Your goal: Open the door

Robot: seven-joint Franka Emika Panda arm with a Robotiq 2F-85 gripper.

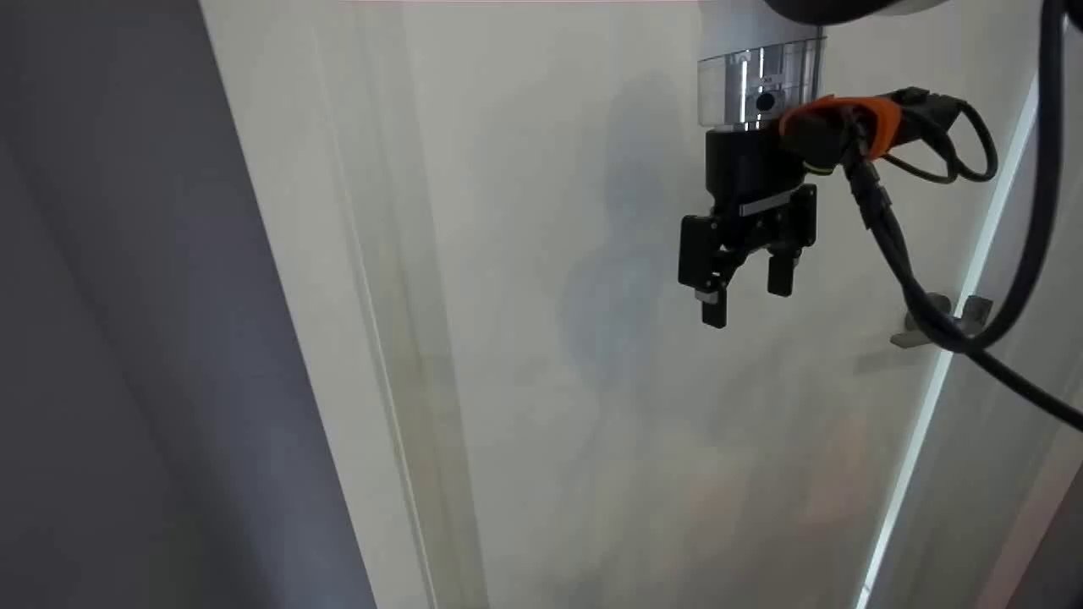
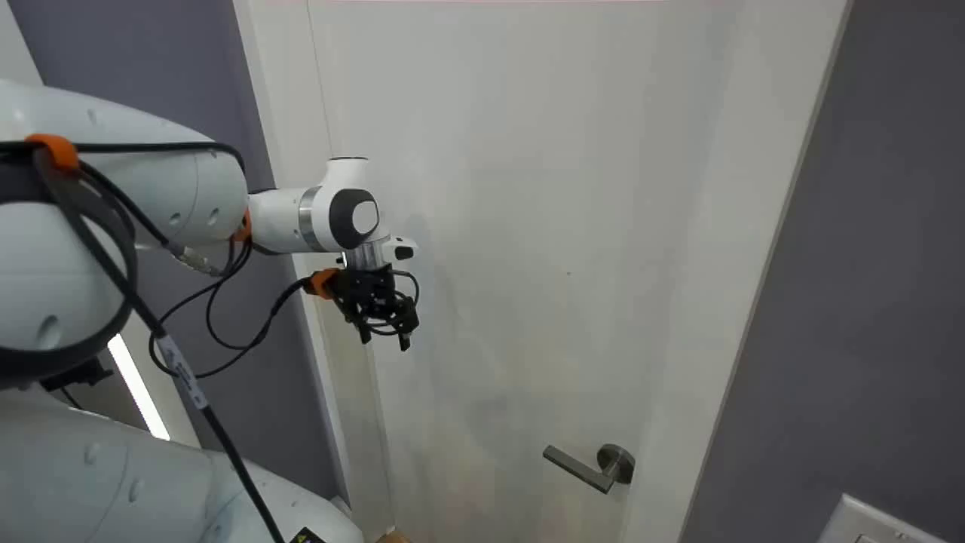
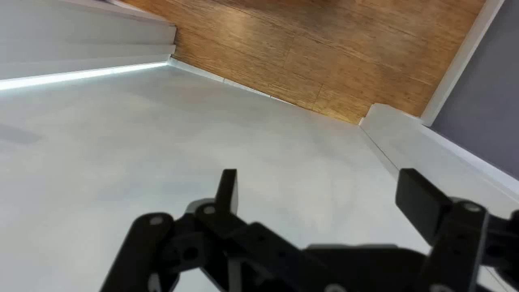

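The door [image 1: 550,440] is a large off-white panel, which also shows in an exterior view [image 2: 528,188] and in the wrist view [image 3: 154,142]. Its silver lever handle [image 2: 579,469] sits low near one edge; it also shows in an exterior view [image 1: 910,339], partly behind a black cable. The handle is out of the wrist view. My black gripper [image 1: 747,306] points down in front of the door panel, higher than the handle and to the side of it. It also shows in an exterior view [image 2: 385,342]. In the wrist view the fingers [image 3: 318,178] are wide apart with nothing between them.
A bright strip [image 1: 918,423] runs along the door's handle-side edge. White frame [image 2: 742,226] and grey walls [image 2: 867,249] flank the door. Wooden floor [image 3: 308,61] lies below. Thick black cables [image 1: 1045,186] hang from the arm. A white switch plate [image 2: 867,520] is on the wall.
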